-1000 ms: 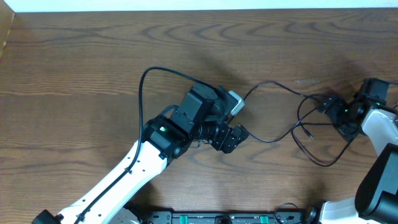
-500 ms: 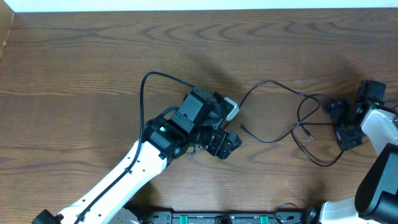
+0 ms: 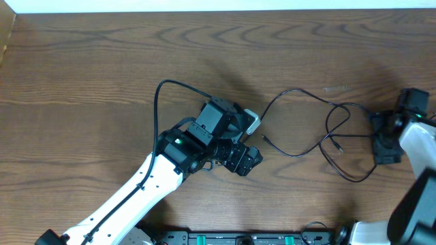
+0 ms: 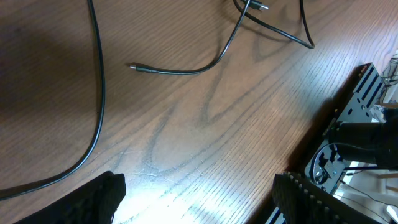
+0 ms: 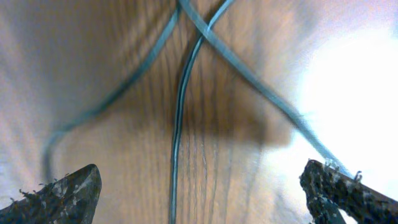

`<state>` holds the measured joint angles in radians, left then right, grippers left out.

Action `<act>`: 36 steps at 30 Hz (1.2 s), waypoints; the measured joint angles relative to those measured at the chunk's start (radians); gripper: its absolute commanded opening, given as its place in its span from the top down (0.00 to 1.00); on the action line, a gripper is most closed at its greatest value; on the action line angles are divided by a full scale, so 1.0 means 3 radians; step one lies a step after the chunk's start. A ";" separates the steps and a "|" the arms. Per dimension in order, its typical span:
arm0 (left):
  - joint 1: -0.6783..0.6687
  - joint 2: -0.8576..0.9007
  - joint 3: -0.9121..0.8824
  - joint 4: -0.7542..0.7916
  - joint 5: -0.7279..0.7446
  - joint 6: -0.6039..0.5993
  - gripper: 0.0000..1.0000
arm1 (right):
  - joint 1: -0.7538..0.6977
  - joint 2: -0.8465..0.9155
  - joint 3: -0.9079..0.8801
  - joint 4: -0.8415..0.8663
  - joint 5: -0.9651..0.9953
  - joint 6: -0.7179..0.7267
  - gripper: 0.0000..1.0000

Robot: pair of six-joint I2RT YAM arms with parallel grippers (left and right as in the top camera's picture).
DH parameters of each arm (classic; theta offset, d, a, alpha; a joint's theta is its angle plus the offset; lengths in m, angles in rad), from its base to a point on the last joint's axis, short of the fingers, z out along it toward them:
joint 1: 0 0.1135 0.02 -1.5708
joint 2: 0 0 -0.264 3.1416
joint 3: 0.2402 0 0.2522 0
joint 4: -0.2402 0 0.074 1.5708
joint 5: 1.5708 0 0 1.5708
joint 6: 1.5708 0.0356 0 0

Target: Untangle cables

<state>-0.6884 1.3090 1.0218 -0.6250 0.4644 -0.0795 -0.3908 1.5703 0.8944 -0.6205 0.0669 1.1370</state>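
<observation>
L gripper (image 4: 202, 186): jaws released, nothing between (bare wood below). R gripper (image 5: 199, 177): spread wide, empty, over crossing black cables (image 5: 176, 124), which loop near the desk (image 3: 82, 61) right edge. Far-left corner and far edge: open room.

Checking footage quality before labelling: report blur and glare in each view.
Overhead: sharp, evenly lit, cables crisp. Left wrist: sharp, glare on the table near the bottom edge. Right wrist: cables blurred, right side washed out.
</observation>
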 measured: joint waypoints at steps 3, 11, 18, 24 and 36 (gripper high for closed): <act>0.0000 0.0000 0.0000 0.0000 0.0000 0.0001 0.18 | -0.0113 -0.0389 0.0001 -0.0186 0.0127 0.0001 0.01; 0.0000 0.0000 0.0000 0.0000 -0.0001 0.0003 0.18 | -0.0300 -0.0961 0.0010 -0.0707 0.0557 -0.0033 0.01; 0.0000 0.0000 0.0000 -0.0001 -0.0001 0.0003 0.19 | -0.0305 -0.0710 -0.0013 -0.0155 0.0724 -0.0301 0.01; 0.0000 0.0000 0.0000 -0.0001 -0.0001 0.0003 0.19 | -0.0305 -0.0154 -0.0018 0.0027 0.0729 -0.0421 0.01; 0.0000 0.0000 0.0000 0.0000 -0.0001 0.0003 0.18 | -0.0304 0.0326 -0.0023 0.0504 0.0710 -0.0538 0.01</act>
<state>-0.6884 1.3090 1.0218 -0.6250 0.4641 -0.0788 -0.4820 1.6680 0.8875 -0.4694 0.2798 0.9756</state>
